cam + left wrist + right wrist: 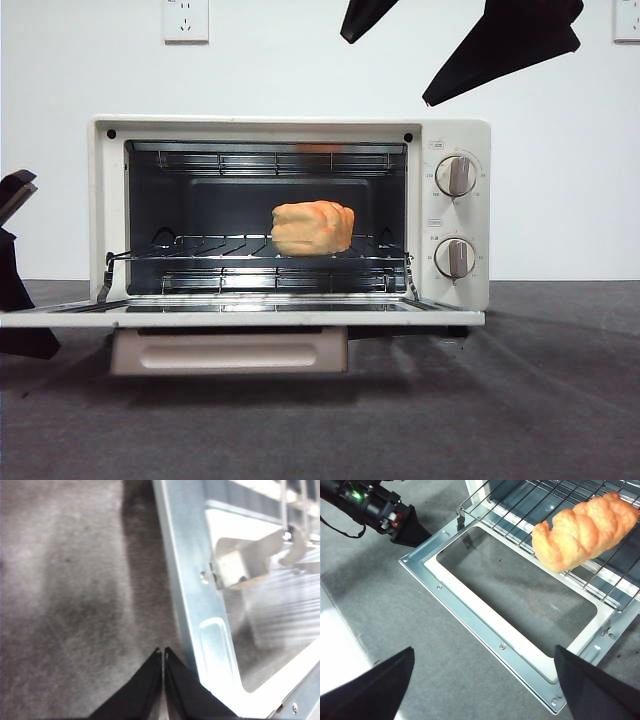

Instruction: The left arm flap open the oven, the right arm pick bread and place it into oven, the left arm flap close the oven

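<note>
The cream-white oven (455, 130) stands with its door (240, 318) flapped down flat. The golden bread (312, 228) lies on the wire rack (200, 255) inside, right of the middle; the right wrist view shows the bread (585, 527) too. My right gripper (388, 72) hangs open and empty above the oven's right half, and in its own view the right gripper (484, 652) looks down on the door (470, 612). My left gripper (162, 652) is shut and empty, low over the table beside the door's left edge (200, 605); the left gripper (15, 260) also shows at the front view's left side.
The door's beige handle (230, 352) hangs under its front edge. Two knobs (456, 175) sit on the oven's right panel. Grey felt covers the table (520, 400). A white wall with a socket (185, 18) stands behind.
</note>
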You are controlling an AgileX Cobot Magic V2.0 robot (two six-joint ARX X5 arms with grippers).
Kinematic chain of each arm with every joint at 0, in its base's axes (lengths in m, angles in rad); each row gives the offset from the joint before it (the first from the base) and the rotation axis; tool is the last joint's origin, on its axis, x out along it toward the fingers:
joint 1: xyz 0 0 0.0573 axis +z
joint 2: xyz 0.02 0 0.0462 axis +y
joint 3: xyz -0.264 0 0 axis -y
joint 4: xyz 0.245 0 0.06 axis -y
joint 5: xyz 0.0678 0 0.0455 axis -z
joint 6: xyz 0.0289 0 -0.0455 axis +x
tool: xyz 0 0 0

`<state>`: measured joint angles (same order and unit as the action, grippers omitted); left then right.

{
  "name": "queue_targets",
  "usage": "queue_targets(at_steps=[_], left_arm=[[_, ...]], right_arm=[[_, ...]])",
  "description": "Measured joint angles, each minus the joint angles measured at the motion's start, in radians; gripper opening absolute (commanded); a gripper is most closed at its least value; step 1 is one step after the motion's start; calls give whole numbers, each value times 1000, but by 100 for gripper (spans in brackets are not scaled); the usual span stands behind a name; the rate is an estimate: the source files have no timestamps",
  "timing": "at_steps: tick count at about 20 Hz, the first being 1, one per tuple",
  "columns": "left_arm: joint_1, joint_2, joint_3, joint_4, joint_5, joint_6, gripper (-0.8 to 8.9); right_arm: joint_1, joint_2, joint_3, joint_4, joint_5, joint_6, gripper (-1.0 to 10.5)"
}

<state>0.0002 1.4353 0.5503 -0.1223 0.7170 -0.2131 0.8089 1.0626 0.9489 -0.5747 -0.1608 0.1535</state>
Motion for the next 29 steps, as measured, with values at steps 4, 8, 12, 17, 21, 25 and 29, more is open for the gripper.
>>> queue_targets(at_steps=[4, 8, 12, 17, 21, 25, 29], left_arm=[[22, 0, -2, 75, 67, -50, 14], [34, 0, -2, 194, 117, -128, 14], [44, 0, -2, 313, 155, -201, 15], [75, 0, -2, 463, 165, -273, 15], [84, 0, -2, 574, 165, -319, 14], [84, 0, -1, 581, 168, -345, 15], [59, -79, -1, 541, 181, -358, 16]], right_arm=[[0, 0, 0, 0, 0, 0, 445], [0, 0, 0, 0, 0, 0, 445], [1, 0, 0, 0, 0, 1, 445], [1, 0, 0, 0, 0, 8, 445], [1, 0, 0, 0, 0, 11, 445], [1, 0, 0, 0, 0, 11, 445], [1, 0, 0, 0, 3, 11, 445]])
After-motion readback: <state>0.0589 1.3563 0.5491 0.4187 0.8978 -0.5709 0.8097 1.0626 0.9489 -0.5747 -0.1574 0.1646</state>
